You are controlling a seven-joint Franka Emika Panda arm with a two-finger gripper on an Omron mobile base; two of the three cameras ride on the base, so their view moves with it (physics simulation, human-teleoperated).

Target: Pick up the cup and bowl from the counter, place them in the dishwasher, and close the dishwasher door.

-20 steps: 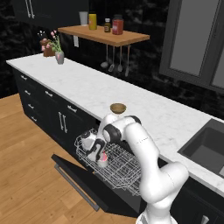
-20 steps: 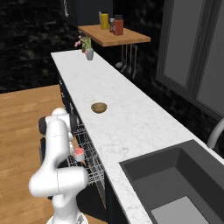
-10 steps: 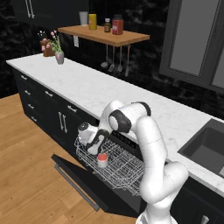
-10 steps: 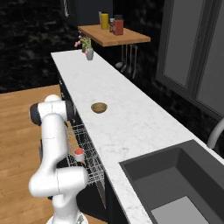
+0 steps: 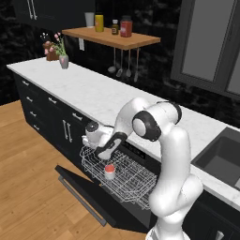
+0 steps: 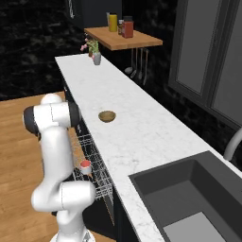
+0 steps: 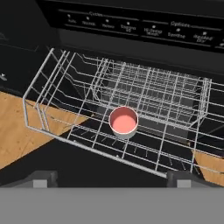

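Left base view: gripper (image 5: 100, 154) above the pulled-out rack, cup (image 5: 109, 171) just below it, upright in the dishwasher (image 5: 123, 176) — released, judging by the gap.

Right base view: bowl (image 6: 107, 116) on the counter (image 6: 142, 137), well above the claw — next pick.

Hand view: fingertips (image 7: 43, 179) spread wide, nothing pinched.

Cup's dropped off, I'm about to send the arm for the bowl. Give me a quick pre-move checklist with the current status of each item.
1. Cup upright in the dishwasher rack, red inside facing up: ok.
2. Hand clear of the cup, above the rack, nothing between its fingertips: ok.
3. Bowl free on the counter, nothing near it: ok.
4. Dishwasher door down, rack pulled out, room left for the bowl: ok.
5. Reach to the bowl without moving the base: cannot tell.
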